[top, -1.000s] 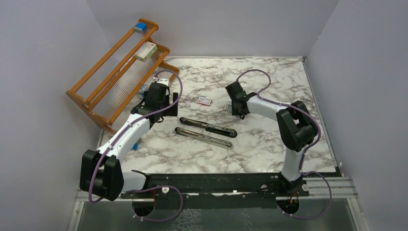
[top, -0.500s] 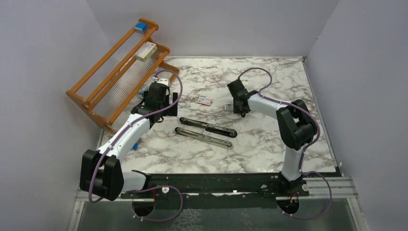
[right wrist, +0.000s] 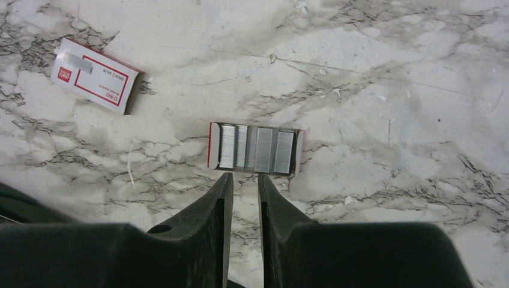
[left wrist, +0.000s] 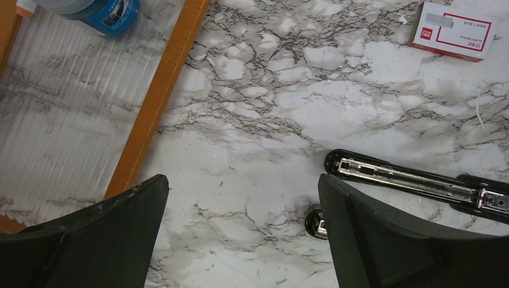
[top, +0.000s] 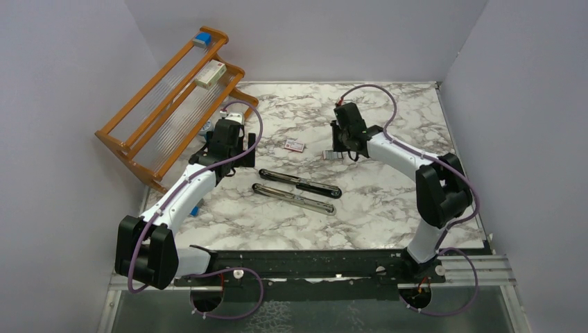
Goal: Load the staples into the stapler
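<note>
Hovering just beside the open tray of staples (right wrist: 255,148) with narrow, empty jaws, the right gripper (right wrist: 243,180) seems to be at the picking step; next it must pinch one strip for the opened stapler (top: 298,184) lying apart between both arms, the left gripper (left wrist: 243,186) standing wide.

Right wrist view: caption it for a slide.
Narrowly parted black right gripper poised before an open tray of silver staple strips; small red-and-white packet lies apart.
</note>
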Tool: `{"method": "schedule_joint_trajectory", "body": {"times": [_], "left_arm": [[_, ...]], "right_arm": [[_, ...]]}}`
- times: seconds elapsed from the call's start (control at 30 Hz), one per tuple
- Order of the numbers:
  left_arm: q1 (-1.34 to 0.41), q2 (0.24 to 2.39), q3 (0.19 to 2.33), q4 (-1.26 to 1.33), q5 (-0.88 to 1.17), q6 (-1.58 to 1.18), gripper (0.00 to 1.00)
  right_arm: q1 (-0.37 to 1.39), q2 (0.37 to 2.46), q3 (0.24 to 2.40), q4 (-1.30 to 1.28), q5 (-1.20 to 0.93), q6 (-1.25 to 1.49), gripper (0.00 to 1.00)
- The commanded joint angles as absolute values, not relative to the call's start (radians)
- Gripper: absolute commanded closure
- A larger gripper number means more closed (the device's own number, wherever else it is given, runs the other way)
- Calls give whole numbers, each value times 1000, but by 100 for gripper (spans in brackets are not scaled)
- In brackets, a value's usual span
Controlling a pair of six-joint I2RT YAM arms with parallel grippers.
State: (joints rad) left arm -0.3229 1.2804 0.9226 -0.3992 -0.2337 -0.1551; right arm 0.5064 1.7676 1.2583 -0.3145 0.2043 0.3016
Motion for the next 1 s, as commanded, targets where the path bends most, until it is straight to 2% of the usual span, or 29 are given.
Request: {"method": "schedule_joint_trajectory", "body": {"times": [0.0,0.43,0.97], "left_arm": [[-324,1287,928,-406,-255,-143,2],[-326,1295,930,-408,-249,-140,2],[-325,1301,933,-410,-247,-139,2]], "right_arm": [[503,1824,1308,-297,107,274,76],[503,1941,1414,-412,218,300,76],[501,1967,1408,-443,257,322,76]]}}
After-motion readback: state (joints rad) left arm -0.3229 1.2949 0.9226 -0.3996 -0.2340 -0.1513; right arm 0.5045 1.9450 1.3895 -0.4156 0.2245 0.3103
